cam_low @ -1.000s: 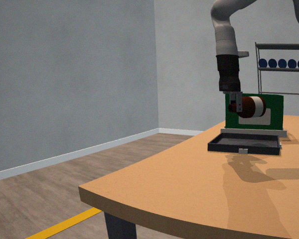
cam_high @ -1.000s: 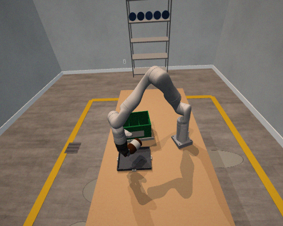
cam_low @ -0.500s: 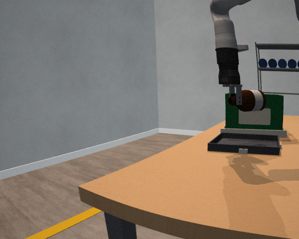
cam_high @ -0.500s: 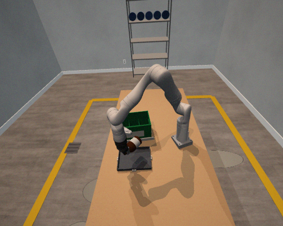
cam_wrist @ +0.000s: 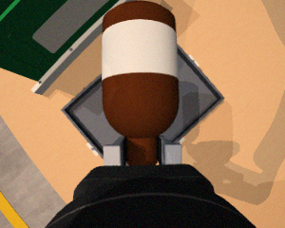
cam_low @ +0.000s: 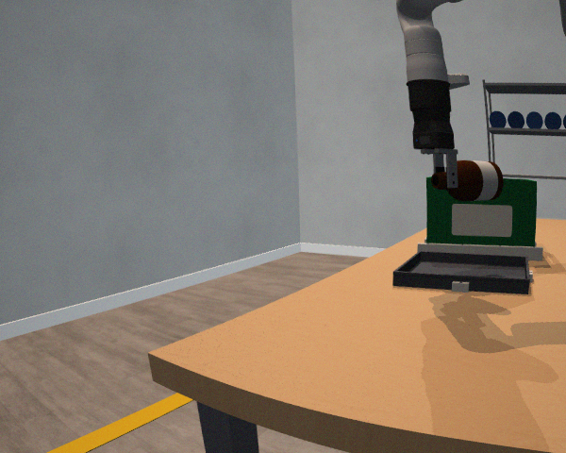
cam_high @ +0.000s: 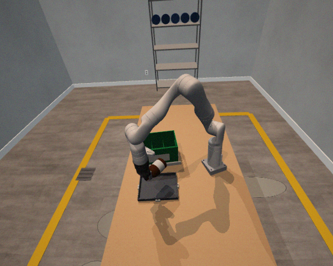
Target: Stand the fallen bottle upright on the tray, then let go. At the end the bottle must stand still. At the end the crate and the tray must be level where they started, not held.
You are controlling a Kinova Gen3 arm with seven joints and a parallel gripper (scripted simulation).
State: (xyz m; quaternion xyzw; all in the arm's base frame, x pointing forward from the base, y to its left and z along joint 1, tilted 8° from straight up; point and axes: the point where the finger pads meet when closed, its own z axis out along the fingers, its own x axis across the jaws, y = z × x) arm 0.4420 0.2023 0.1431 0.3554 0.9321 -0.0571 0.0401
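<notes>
— Brown glass fills my wrist view; what does it hide?

— Much of the dark tray [cam_wrist: 199,109] below. My gripper [cam_wrist: 142,145] is clamped on the neck of the bottle [cam_wrist: 141,70], fingers partway closed, holding it on its side in the air above the tray.

— And nearby?

— The green crate [cam_low: 480,212] stands just behind the tray on the table [cam_low: 322,341]; a shelf rack [cam_low: 487,111] sits at the far wall, partly cut off.

Even bright light; soft arm shadows on table [cam_high: 247,229]; slight pixelation.
</notes>
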